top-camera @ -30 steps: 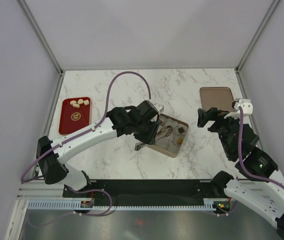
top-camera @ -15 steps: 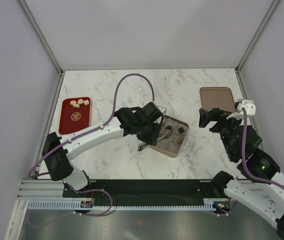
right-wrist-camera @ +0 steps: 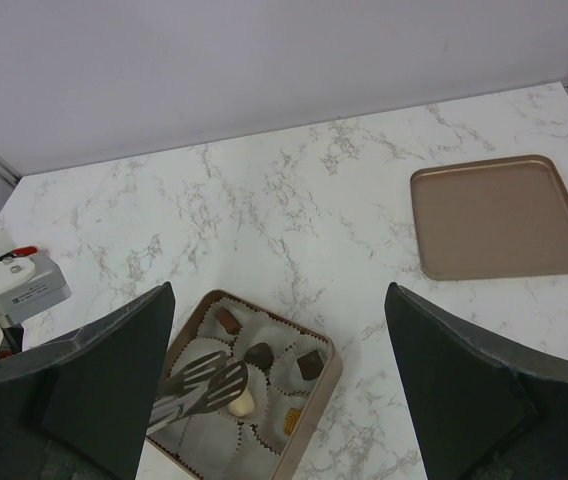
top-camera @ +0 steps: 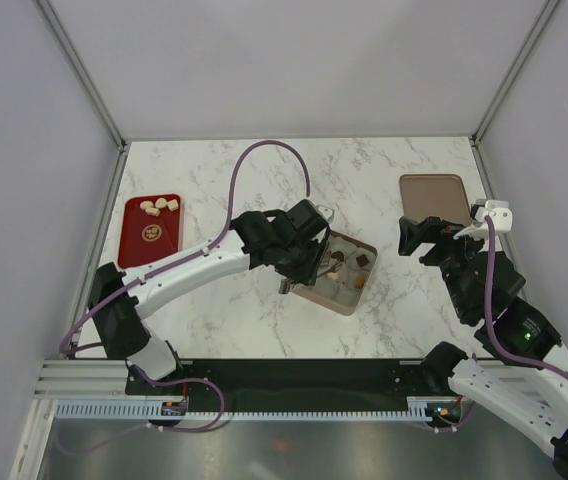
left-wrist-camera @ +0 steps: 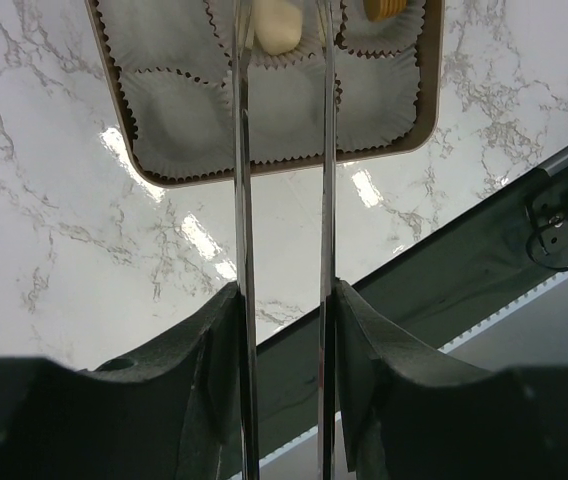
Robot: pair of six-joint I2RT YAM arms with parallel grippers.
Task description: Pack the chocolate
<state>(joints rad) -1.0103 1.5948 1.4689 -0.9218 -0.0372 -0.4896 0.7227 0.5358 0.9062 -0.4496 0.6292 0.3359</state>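
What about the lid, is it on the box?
No, the brown lid lies flat on the table, well apart from the open box.

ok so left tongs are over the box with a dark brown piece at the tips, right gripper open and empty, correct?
No: the piece at the tips of the tongs is pale cream, not dark brown; the left wrist view shows it. The rest holds: tongs over the box, right gripper open and empty.

Right wrist | your right gripper spread wide over desk | box holds chocolate in paper cups | tongs tips just beside pale piece | lid well apart
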